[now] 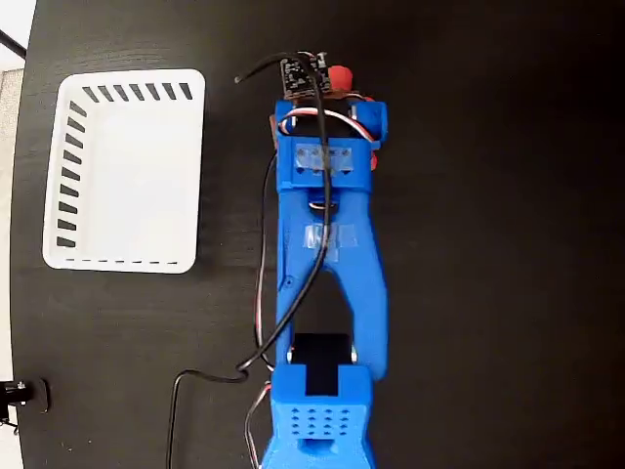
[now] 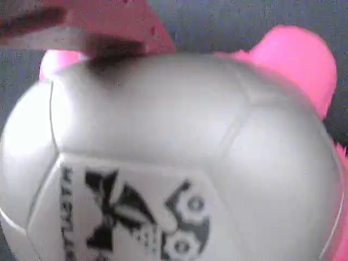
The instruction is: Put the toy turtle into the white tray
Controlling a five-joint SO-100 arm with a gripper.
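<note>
Since the small toy turtle's [image 2: 179, 163] glossy rounded shell looks slick, hard and light, take it low across the sides; your pincer's [image 1: 327, 86] spread I cannot tell.

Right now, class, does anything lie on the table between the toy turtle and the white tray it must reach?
Nothing visible does. In the fixed view the toy turtle peeks out at the tip of the blue arm, and only bare dark table separates it from the white tray on the left. The tray looks empty.
</note>
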